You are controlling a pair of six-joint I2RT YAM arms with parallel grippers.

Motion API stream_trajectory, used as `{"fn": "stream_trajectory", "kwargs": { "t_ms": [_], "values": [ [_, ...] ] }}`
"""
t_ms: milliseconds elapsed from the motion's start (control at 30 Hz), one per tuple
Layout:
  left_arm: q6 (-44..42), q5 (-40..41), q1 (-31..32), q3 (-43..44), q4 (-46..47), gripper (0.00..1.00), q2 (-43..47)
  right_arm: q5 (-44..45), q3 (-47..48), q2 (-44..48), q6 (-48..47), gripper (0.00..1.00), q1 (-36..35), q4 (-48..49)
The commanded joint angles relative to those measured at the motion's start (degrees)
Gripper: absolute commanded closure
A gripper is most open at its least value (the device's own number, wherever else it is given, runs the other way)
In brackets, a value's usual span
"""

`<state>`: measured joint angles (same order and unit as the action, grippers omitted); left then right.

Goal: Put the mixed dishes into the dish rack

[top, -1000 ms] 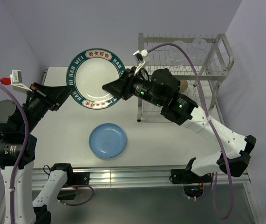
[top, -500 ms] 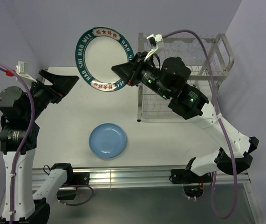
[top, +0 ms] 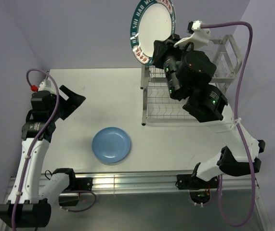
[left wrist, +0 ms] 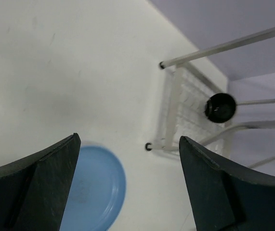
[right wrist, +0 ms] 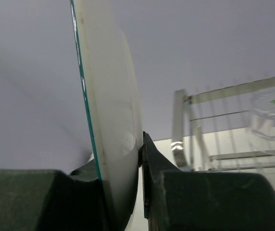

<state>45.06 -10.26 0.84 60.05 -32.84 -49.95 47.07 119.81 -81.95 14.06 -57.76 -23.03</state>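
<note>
Up it has gone: the white plate with the teal lettered rim (top: 151,26) now hangs high over the far left corner of the dish rack (top: 176,108), nearly on edge, where a moment ago it was lower and out over the tabletop (top: 108,91). The right fingers (top: 157,49) are clamped on its lower rim. The left fingers (top: 74,98) have moved lower on the left and stand wide apart, holding nothing. To my eye the trick is to keep the plate upright, line its edge with the slots, then lower slowly so the rim drops between wires. It should stay clear of the clear glass (right wrist: 272,110) on the upper tier and the black bowl (left wrist: 220,107) lower down. The light-blue plate (top: 111,145) lies flat on the tabletop, near side.
</note>
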Motion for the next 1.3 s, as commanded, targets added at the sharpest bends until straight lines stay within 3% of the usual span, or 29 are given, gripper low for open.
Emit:
{"fn": "stream_trajectory", "kwargs": {
  "t_ms": [0, 133, 233, 267, 333, 433, 600, 767, 1067, 1267],
  "values": [
    [-1.6, 0.9, 0.0, -2.3, 2.6, 0.11, -2.1, 19.6, 5.4, -4.5, -9.6, 1.00, -2.3, 6.0],
    [-1.9, 1.4, 0.0, -4.0, 2.3, 0.12, -6.1, 28.4, 7.3, -8.9, -26.7, 1.00, -3.9, 15.5],
    [-2.1, 1.9, 0.0, -5.7, 3.4, 0.12, -7.2, 32.1, 4.1, -10.2, -40.5, 1.00, -4.9, 30.2],
    [-2.2, 2.1, 0.0, -6.9, 3.9, 0.12, -7.1, 32.6, 2.6, -10.4, -43.1, 1.00, -5.0, 36.2],
    [-2.5, 2.2, 0.0, -7.6, 5.0, 0.12, -7.1, 33.0, 2.3, -10.5, -45.5, 1.00, -5.1, 37.8],
    [-3.0, 1.6, 0.0, -8.5, 5.4, 0.13, -7.8, 31.0, 2.6, -9.4, -41.5, 1.00, -4.8, 33.2],
    [-3.0, 0.9, 0.1, -10.0, 6.6, 0.13, -8.5, 25.3, 10.8, -10.2, -29.8, 1.00, -1.0, 11.0],
    [-3.1, 1.6, 0.7, -10.8, 7.9, 0.14, -9.8, 19.6, 11.8, -10.0, -20.5, 1.00, 4.0, -1.2],
    [-2.3, 2.3, 2.4, -12.3, 9.1, 0.17, -14.0, 10.6, 9.0, -10.9, -10.6, 1.00, 11.5, -9.3],
    [-1.5, 3.3, 3.1, -12.5, 8.8, 0.17, -15.4, 9.7, 8.7, -13.8, -7.6, 1.00, 13.8, -11.6]
  ]
}}
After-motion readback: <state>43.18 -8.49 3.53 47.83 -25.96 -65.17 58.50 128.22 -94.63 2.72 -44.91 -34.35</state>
